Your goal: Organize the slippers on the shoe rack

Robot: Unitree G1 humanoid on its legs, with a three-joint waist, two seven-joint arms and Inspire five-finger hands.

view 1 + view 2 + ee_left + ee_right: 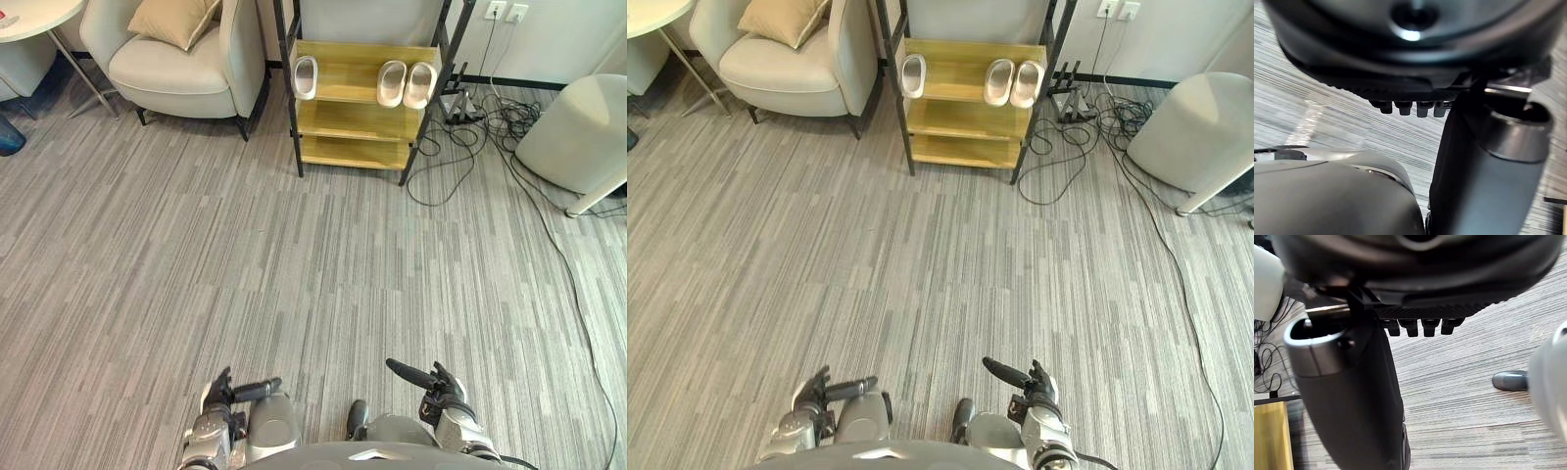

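On the top visible shelf of the shoe rack [355,119]: three pale slippers, in the upper middle of the frame. A single slipper [306,76] lies at the shelf's left end. A pair, left one [392,83] touching right one [419,85], lies at the right end, well apart from the single.
Lower shelves: two bare wooden boards, nothing on them.
Left hand [223,394]: low at the bottom edge, left of centre. Its fingers are relaxed and apart with the thumb pointing inward, and it holds nothing.
Right hand [443,390]: low at the bottom edge, right of centre. Its fingers are loose too, thumb pointing inward, and it is empty.
Carpet floor [294,264]: a wide open stretch lies between the hands and the rack.
Surroundings: a beige armchair [176,69] sits at upper left and loose cables [460,147] trail just right of the rack.
Step in hand: probably the approach, since the rack is well out of reach and no slipper is grasped.
Next move: likely walking straight up to the rack, keeping left of the cables, then reaching for the lone slipper to set it beside the pair.
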